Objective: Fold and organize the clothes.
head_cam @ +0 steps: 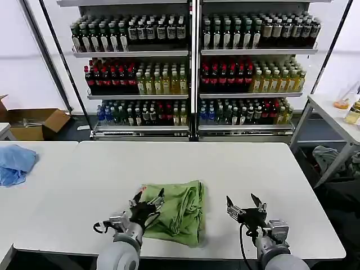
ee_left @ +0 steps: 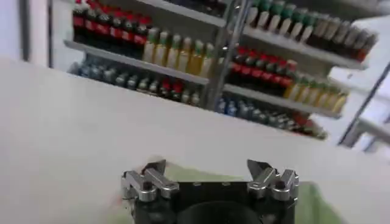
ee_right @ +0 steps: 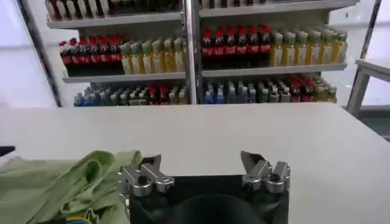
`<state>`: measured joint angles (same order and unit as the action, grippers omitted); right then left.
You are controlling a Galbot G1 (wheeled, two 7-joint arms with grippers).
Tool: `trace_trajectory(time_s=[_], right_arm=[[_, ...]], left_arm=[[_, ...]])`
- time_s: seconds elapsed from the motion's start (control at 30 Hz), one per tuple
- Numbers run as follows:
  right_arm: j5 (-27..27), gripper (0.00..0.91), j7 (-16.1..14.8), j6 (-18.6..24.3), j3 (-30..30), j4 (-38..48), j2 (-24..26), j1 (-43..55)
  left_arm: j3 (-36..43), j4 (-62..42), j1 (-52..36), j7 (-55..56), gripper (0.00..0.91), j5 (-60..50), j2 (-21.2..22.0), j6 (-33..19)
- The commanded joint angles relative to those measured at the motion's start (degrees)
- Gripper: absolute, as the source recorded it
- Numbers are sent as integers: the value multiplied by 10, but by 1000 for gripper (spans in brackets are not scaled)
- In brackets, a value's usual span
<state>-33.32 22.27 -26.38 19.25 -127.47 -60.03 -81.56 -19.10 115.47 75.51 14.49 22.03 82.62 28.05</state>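
The clothes are one light green shirt (head_cam: 177, 211), folded into a rumpled bundle near the front edge of the white table (head_cam: 247, 169). A sliver of red print shows at its far left corner. My left gripper (head_cam: 148, 200) stands open over the bundle's left side, nothing between its fingers; in the left wrist view the left gripper (ee_left: 208, 169) hangs just above green cloth (ee_left: 311, 204). My right gripper (head_cam: 246, 202) is open over bare table, a hand's width right of the shirt. In the right wrist view the shirt (ee_right: 67, 185) lies beside the right gripper (ee_right: 202, 162).
A crumpled blue garment (head_cam: 14, 163) lies on the adjoining table at the far left. Shelves of bottles (head_cam: 191, 67) stand behind the table. A cardboard box (head_cam: 34, 122) sits on the floor at the left, and another table (head_cam: 337, 121) with cloth under it stands at the right.
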Motion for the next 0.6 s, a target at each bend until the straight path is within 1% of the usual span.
trace_trajectory(time_s=[0.03, 0.3, 0.37, 0.47, 0.5, 0.53, 0.57, 0.6], right_arm=[[-1, 907, 0, 0, -1, 3, 2, 4], [-2, 907, 1, -2, -2, 1, 3, 3], [-2, 907, 2, -2, -1, 1, 3, 3], [-2, 907, 2, -2, 0, -1, 3, 2], [-2, 907, 2, -3, 0, -2, 3, 1], [-2, 907, 2, -2, 1, -2, 3, 1], [-2, 907, 2, -2, 1, -2, 3, 0], [-2, 907, 2, -3, 1, -3, 3, 0]], left_arm=[[-37, -29, 8, 0, 907, -120, -15, 49], [-34, -67, -10, 4, 907, -102, -13, 51], [-34, -70, -10, 4, 907, -89, -13, 51], [-34, -72, -10, 6, 907, -38, -12, 51], [-35, -70, -9, 6, 867, -18, -12, 51], [-35, -67, -8, 5, 766, -1, -11, 51], [-35, -64, -7, 3, 484, 21, -11, 51], [-35, -62, -5, 1, 383, 39, -11, 51]])
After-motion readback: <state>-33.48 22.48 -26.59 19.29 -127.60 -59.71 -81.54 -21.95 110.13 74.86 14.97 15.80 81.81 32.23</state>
